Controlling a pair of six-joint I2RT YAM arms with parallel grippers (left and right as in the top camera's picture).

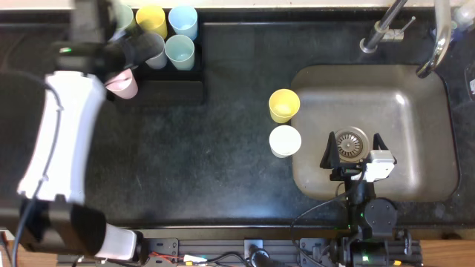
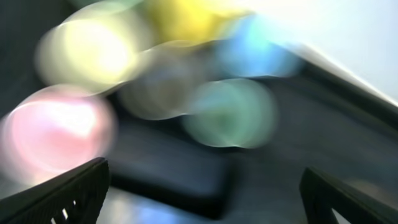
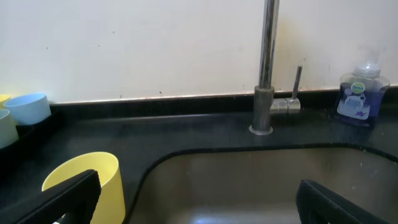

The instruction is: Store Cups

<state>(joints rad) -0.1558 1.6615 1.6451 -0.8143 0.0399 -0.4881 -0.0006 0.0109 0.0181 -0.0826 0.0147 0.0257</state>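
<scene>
Just ahead of your left claw [image 2: 203, 169], the stored cups stand clustered on a black rectangular plastic tray [image 2: 177, 177]. A pink plastic cup [image 2: 56, 134] sits closest, by one finger at the tray's edge, and you cannot tell whether it stands upright. Beyond it is a pale cream cup [image 2: 93, 53]. A grey cup [image 2: 152, 93] and a pale green cup [image 2: 233, 112] stand side by side in the middle. A yellow tray cup [image 2: 180, 18] and a light blue cup [image 2: 249, 50] are farthest from the claw. Your left claw is spread wide with nothing between its fingers.

Two cups are not on the tray. A loose yellow plastic cup [image 1: 283, 104] and a round white cup [image 1: 285, 141] stand just beside each other on the black stone counter [image 1: 223, 148], well apart from the tray. Both are to the left of your right claw [image 1: 353, 154], next to the rim of the steel sink [image 1: 415, 111].

Your right claw hangs over the sink basin near the round drain [image 1: 352, 141], also spread wide and gripping nothing. Ahead of it a chrome tap [image 3: 267, 74] rises from the counter's back edge. Ahead and to its right stands a purple soap bottle [image 3: 362, 93].
</scene>
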